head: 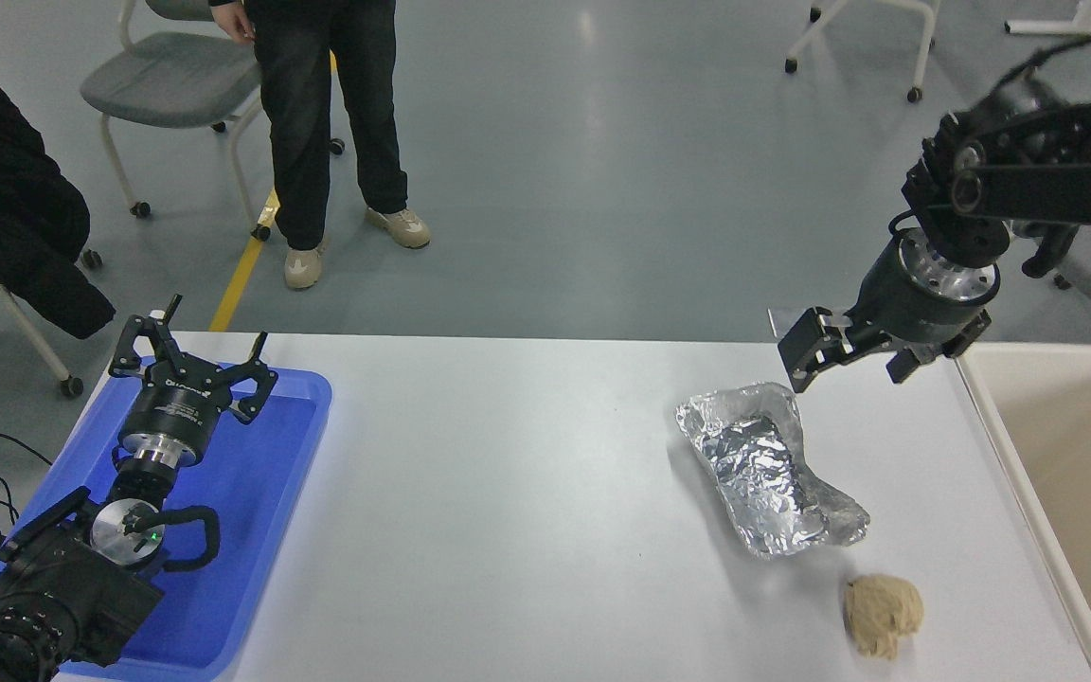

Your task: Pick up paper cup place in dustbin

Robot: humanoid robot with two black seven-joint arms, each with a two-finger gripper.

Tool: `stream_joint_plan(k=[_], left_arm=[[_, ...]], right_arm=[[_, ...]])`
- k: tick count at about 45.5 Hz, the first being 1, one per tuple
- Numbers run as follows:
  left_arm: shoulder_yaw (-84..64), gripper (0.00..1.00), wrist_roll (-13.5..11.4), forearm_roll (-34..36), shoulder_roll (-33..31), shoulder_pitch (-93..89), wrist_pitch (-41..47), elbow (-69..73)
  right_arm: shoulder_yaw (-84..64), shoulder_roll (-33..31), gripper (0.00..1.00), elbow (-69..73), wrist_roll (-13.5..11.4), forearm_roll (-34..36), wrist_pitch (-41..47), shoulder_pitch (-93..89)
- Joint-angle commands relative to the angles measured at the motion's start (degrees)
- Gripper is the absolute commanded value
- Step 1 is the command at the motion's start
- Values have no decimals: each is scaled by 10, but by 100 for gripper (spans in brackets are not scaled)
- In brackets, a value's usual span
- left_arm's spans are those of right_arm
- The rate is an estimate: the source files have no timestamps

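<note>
**Two robot arms at a white table, no paper cup in sight**

Two black arms frame the scene. At 8 o'clock the left gripper [190, 355] is parked above a blue tray [266, 493], its fingers spread open and holding nothing. Right of centre lies a crumpled silver foil tray [768, 469], and at 5 o'clock a crumpled tan paper ball [882, 614]. At 2 o'clock the right gripper [853, 355] hangs in the air above the table's far edge, just beyond the foil, jaws apart and empty. At 3 o'clock the beige dustbin [1010, 455] is cut off by the frame's edge. The paper cup is nowhere visible on the table; it may be inside the bin, whose floor is mostly hidden.

Risk, as a judgement: with no cup to target, the gripper could descend onto the foil and crush or drag it.

The table [527, 493] is smooth, white and matte. Beyond it is a glossy grey floor with a yellow line, wheeled chairs, and a person [332, 123] standing at 11 o'clock.
</note>
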Motion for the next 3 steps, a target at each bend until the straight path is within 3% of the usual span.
stream_joint_plan(k=[1,3], left_arm=[[0,100,0,0,0,1,0,0],[0,100,0,0,0,1,0,0]], right_arm=[[56,-11,100,-18,0,-22,0,-38],[65,-15,100,-16,1,-16,0,-38]])
